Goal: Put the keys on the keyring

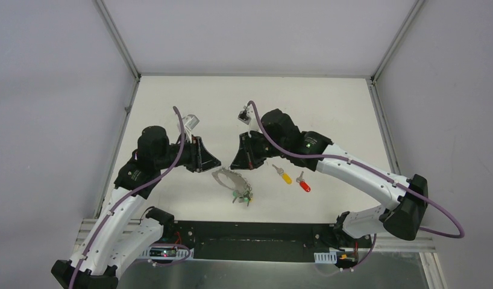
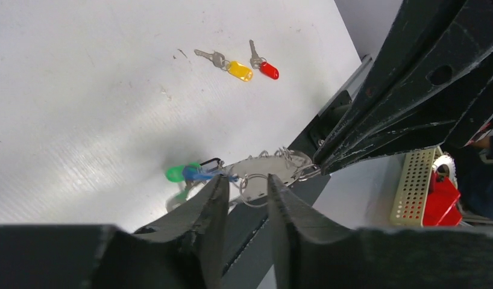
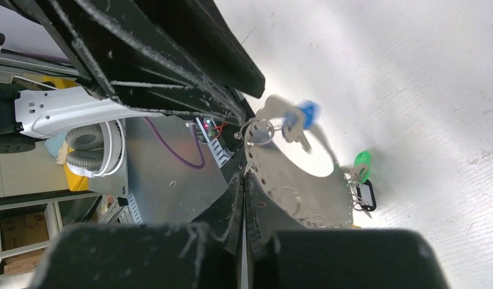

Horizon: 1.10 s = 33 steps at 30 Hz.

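The keyring, a wide grey metal hoop, hangs tilted well above the table between both grippers. My right gripper is shut on the keyring's rim. My left gripper is open at the other side, with a small wire ring just past its fingertips. A blue-headed key hangs blurred beside the left finger. A green tag and a black tag dangle from the hoop. A yellow key and a red key lie loose on the table to the right.
The white table has grey walls at the back and sides. A black metal rail runs along the near edge by the arm bases. Purple cables loop over both arms.
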Each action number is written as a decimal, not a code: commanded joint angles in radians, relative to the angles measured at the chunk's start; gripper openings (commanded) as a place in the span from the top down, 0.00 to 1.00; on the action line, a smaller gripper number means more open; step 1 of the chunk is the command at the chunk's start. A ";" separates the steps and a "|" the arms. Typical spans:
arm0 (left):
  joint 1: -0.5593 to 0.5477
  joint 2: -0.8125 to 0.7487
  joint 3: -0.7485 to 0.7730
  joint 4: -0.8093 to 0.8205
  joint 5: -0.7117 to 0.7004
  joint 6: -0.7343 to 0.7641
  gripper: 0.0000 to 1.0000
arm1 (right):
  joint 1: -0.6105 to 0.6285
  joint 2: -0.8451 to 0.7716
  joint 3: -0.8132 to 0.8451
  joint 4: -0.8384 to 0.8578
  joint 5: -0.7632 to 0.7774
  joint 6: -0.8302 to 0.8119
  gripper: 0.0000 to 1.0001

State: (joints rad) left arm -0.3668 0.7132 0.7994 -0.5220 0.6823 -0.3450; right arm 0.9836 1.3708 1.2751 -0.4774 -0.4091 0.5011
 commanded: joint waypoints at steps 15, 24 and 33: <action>-0.003 -0.064 -0.032 0.235 0.227 0.154 0.56 | -0.018 -0.104 -0.097 0.197 -0.051 -0.081 1.00; -0.010 -0.081 -0.124 0.395 0.373 0.376 0.56 | -0.023 -0.113 -0.107 0.220 -0.080 -0.076 1.00; -0.045 -0.044 -0.159 0.440 0.419 0.505 0.65 | -0.023 -0.102 -0.110 0.245 -0.121 -0.052 1.00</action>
State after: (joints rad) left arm -0.3931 0.6617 0.6533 -0.1596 1.0771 0.0673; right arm 0.9634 1.3079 1.1625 -0.3309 -0.4843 0.4381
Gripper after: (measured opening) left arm 0.353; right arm 0.005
